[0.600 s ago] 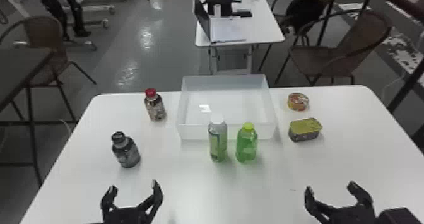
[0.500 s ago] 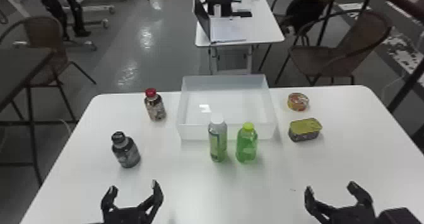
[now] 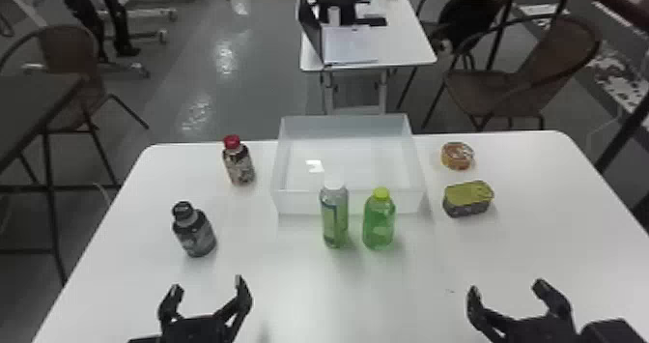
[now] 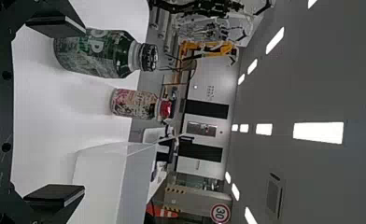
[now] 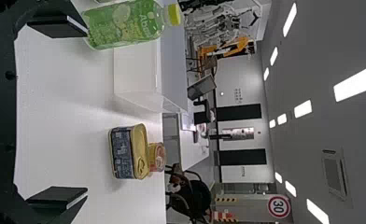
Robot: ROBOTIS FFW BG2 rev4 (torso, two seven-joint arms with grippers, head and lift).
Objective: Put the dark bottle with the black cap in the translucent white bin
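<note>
- The room is lit from above by rectangular ceiling lights [image 4: 318, 134], by which the grey ceiling [image 4: 307, 70] is left dim.
- The counter [image 3: 299, 293] is brightly and evenly lit.
- A small white glare patch is seen inside the translucent white bin [image 3: 292, 203].
- Pale streaks are reflected by the dark floor [image 3: 265, 76].
- Soft, faint shadows are cast beside the green bottle [image 3: 379, 226] and the rectangular tin [image 5: 123, 154].

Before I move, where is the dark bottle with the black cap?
In the head view, the dark bottle stands on the table's left side, nearer the robot than the red-capped bottle.
</note>
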